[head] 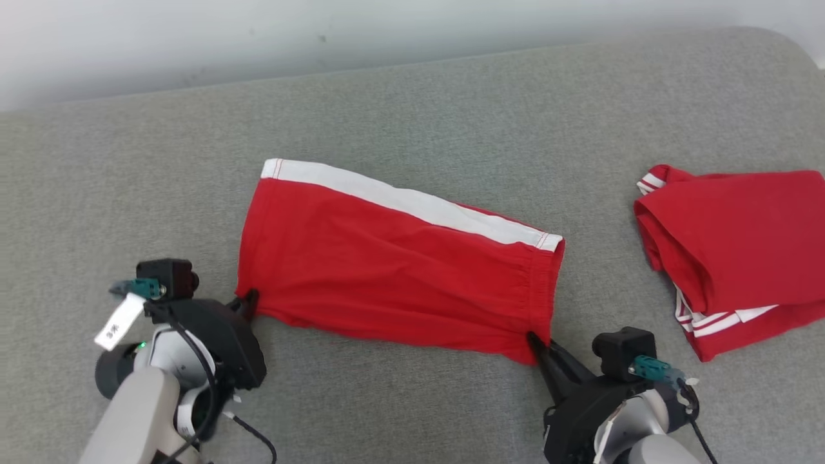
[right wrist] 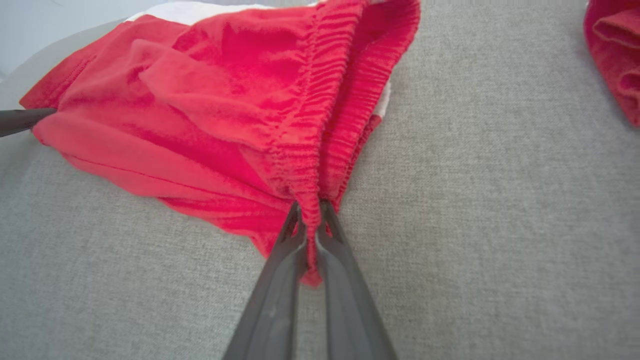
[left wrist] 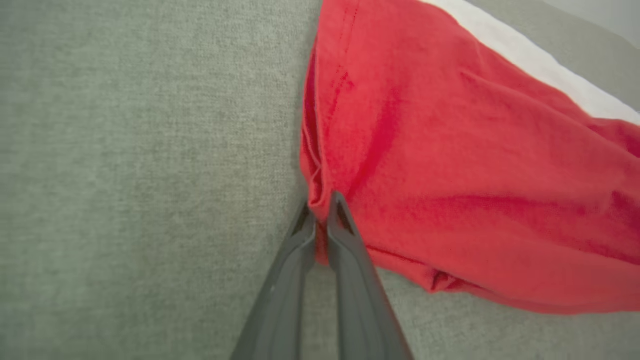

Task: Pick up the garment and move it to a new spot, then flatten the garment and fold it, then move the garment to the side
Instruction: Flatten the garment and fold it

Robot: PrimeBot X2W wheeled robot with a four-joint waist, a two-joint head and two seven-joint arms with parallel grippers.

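One grey fabric surface [head: 451, 96] under garment [head: 387, 270]; perhaps pale wall [head: 193, 38] behind.

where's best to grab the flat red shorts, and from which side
The two near corners, hem on the left, elastic waistband on the right, from the robot's side: the red shorts lie flat crosswise with both corners facing it.
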